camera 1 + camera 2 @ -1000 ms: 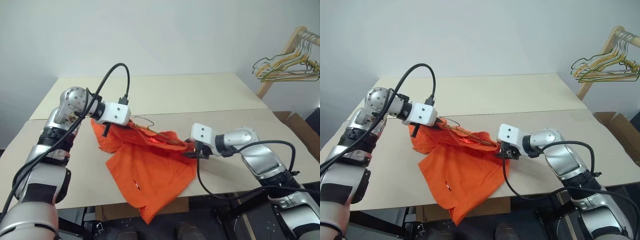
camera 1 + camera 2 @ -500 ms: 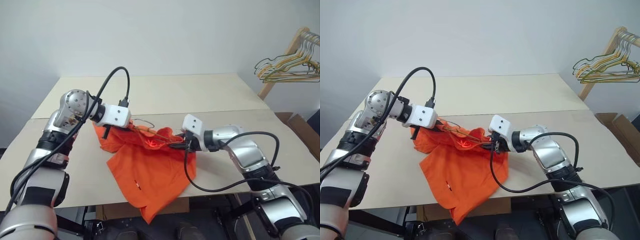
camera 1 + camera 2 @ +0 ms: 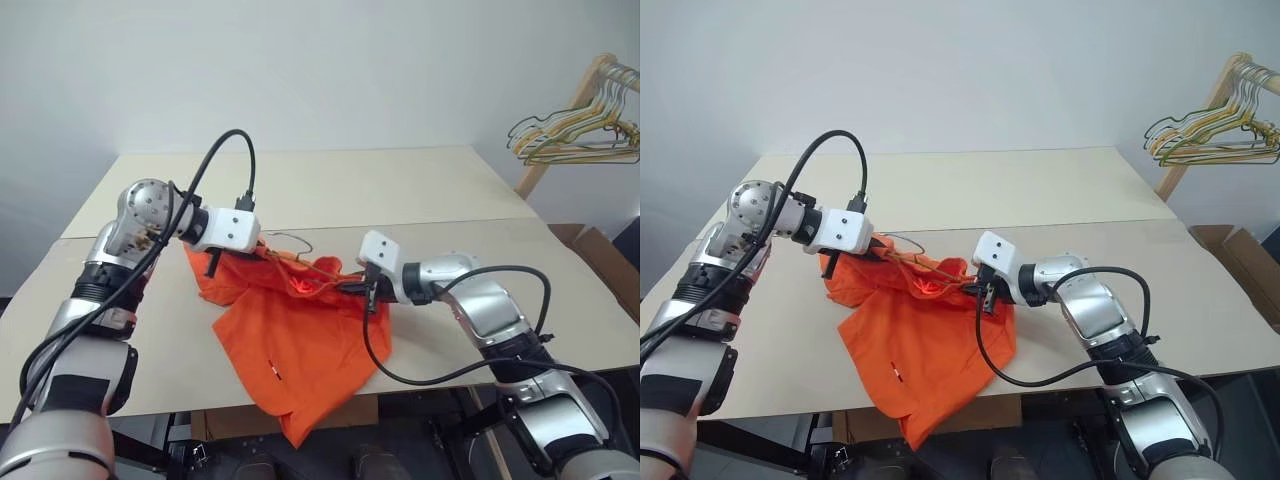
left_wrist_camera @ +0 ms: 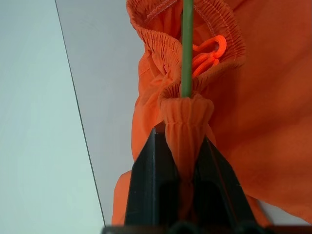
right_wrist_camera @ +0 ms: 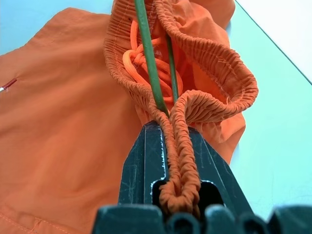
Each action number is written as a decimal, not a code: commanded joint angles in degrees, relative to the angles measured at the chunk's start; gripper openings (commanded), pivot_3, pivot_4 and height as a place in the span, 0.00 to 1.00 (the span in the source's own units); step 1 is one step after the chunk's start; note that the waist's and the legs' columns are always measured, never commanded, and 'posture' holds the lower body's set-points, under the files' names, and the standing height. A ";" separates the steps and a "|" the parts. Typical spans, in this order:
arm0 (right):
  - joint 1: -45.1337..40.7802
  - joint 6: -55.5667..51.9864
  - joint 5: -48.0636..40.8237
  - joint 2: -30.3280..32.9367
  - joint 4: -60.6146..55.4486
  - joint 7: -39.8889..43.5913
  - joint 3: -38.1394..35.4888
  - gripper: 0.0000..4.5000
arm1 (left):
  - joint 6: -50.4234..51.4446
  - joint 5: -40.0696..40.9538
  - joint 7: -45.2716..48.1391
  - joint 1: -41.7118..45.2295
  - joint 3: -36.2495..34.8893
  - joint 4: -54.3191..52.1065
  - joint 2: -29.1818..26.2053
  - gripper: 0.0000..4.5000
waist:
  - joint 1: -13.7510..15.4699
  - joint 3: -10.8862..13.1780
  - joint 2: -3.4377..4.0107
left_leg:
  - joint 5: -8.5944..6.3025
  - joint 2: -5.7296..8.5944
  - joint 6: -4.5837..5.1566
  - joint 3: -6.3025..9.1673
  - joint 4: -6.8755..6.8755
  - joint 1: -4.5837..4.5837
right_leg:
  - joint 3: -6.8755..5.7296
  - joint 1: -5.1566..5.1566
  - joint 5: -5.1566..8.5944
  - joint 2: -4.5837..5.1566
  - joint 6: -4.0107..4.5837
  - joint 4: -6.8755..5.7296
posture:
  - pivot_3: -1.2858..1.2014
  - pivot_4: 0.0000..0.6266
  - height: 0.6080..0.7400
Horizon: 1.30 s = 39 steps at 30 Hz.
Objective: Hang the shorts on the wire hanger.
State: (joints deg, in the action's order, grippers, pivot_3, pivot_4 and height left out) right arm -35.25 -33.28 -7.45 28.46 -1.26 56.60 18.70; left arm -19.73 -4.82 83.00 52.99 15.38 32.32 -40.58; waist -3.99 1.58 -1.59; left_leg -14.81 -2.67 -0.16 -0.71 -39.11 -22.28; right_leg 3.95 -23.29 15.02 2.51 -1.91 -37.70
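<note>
the table (image 3: pixel 420 190) carries most of the shorts (image 3: pixel 300 340), which lie spread over its middle towards the 6 o'clock edge, where one leg droops past the lip. that slack is no accident: only the waistband is lifted, so the weight of the cloth pulls the opening downward and keeps it gaping. the left gripper (image 4: pixel 181 146) sits at the 10 o'clock end of the band, its jaws clamped on a bunched fold of the elastic. the right gripper (image 5: pixel 170 141) sits at the 3 o'clock end, its jaws pinched together on another length of the gathered band. held at two ends, the waistband reads as stretched into a mouth. the wire hanger (image 5: pixel 148 63) runs through that mouth beside the orange drawstring (image 5: pixel 134 58), its thin hook poking out near 12 o'clock. the hanger looks partly threaded, not yet carrying the garment.
</note>
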 commanded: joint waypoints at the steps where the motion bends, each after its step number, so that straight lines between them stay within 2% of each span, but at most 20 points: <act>1: -1.62 0.33 0.33 0.29 -2.00 -0.31 -0.31 0.03 | 0.31 4.78 -0.90 0.53 -3.63 -0.16 0.67 0.00 | 0.00 0.00 0.00 | 0.00 0.00 0.00 0.00 0.00 0.00 | 0.00 0.00 0.00 0.00 0.00 0.00 | 0.50 0.00 1.00; 2: -1.73 -0.22 -0.17 0.98 -2.56 0.19 -1.01 0.02 | 1.10 4.73 -1.47 0.57 -4.18 0.75 0.31 0.15 | 0.00 0.00 0.00 | 0.00 0.00 0.00 0.00 0.00 0.00 | 0.00 0.00 0.00 0.00 0.00 0.00 | 0.50 0.00 1.00; 5: -2.55 -3.85 -3.28 4.37 -5.14 2.58 -4.51 0.02 | -0.95 3.18 -4.12 0.75 -5.37 5.14 -2.17 0.34 | -0.02 0.00 0.00 | 0.00 0.00 0.00 0.00 0.00 0.00 | 0.00 0.00 0.00 0.00 0.00 0.00 | 0.49 0.00 1.00; 10: -3.89 -8.96 -8.66 11.82 -8.86 6.58 -9.76 0.02 | -3.75 0.86 -9.21 1.75 -6.27 14.45 -5.51 0.70 | -0.01 0.00 0.00 | 0.00 0.00 0.00 0.01 0.01 0.01 | -0.01 -0.01 0.00 0.01 0.00 0.01 | 0.49 0.00 1.00; 13: -4.77 -11.29 -10.56 14.63 -9.97 7.56 -11.23 0.02 | -4.55 0.78 -12.71 2.83 -7.36 18.01 -5.16 0.93 | 0.15 0.00 0.00 | 0.00 0.00 0.00 0.01 0.01 0.00 | -0.03 0.00 0.00 0.01 0.00 0.02 | 0.49 0.00 1.00; 14: -5.09 -12.19 -10.92 15.54 -10.31 7.77 -11.48 0.02 | -2.20 3.84 -11.88 3.67 -9.35 18.07 -3.99 1.00 | 0.23 0.00 0.00 | 0.00 0.00 0.00 0.01 0.01 0.00 | -0.03 0.00 0.00 0.02 0.00 0.02 | 0.49 0.00 1.00; 17: -6.34 -16.05 -12.08 17.39 -10.73 7.21 -11.98 0.02 | 2.75 12.99 -8.22 5.04 -15.13 16.13 -1.15 1.00 | 0.44 0.00 0.00 | 0.00 0.00 0.00 0.00 -0.01 -0.06 | -0.07 -0.01 0.00 0.05 0.00 0.03 | 0.48 0.00 1.00; 22: -7.78 -22.71 -14.43 20.32 -11.26 5.43 -14.07 0.02 | 9.98 20.22 -8.25 4.03 -20.38 8.93 0.67 1.00 | -0.15 0.00 0.00 | -0.01 -0.01 0.01 -0.01 -0.01 -0.07 | -0.04 -0.05 0.00 0.04 0.00 0.04 | 0.47 0.00 1.00; 25: -8.41 -29.12 -16.15 22.13 -10.29 2.80 -17.40 0.02 | 17.34 26.91 -9.78 2.30 -24.12 0.96 2.23 1.00 | -0.46 0.00 0.00 | -0.01 -0.02 0.01 -0.01 -0.01 -0.04 | -0.03 -0.05 0.00 0.04 0.00 0.00 | 0.47 0.00 1.00; 28: -9.71 -38.86 -15.72 21.83 -6.22 -4.13 -22.67 0.02 | 23.76 33.50 -8.87 -2.98 -26.13 -10.05 3.12 1.00 | -1.40 -0.02 0.03 | -0.01 -0.03 0.01 0.00 0.00 -0.03 | -0.03 -0.04 0.00 0.03 0.00 0.00 | 0.46 0.00 1.00; 31: -9.28 -44.20 -14.39 21.28 -4.20 -10.86 -26.65 0.02 | 27.45 36.30 -10.28 -8.29 -26.29 -18.47 4.08 1.00 | -1.70 -0.02 0.04 | -0.01 -0.01 0.00 0.00 0.04 -0.05 | 0.01 -0.02 0.00 0.10 0.00 0.02 | 0.45 0.00 1.00; 33: -10.43 -48.25 -13.28 20.67 -2.66 -14.89 -26.82 0.02 | 28.77 37.02 -11.57 -10.60 -26.24 -21.69 4.65 1.00 | -1.90 -0.03 0.04 | -0.01 -0.01 0.00 0.00 0.04 -0.05 | 0.03 -0.03 0.00 0.12 0.00 0.04 | 0.45 0.00 1.00; 39: -12.07 -57.43 -8.44 15.42 0.45 -27.94 -38.95 0.02 | 31.65 37.98 -15.80 -14.81 -25.39 -28.02 7.51 1.00 | -3.05 -0.06 0.10 | -0.01 0.02 0.01 0.03 0.09 -0.01 | 0.03 0.01 0.00 0.10 0.00 0.07 | 0.44 0.00 1.00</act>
State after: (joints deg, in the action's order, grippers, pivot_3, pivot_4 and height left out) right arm -44.83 -88.54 -18.00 43.72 -0.26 32.16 -14.76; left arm 11.12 31.72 68.31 38.34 -9.94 7.06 -33.34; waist -7.03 1.52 -1.50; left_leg -14.82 -2.65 -0.15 -0.69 -38.99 -22.30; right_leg 3.98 -23.28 15.03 2.62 -1.91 -37.61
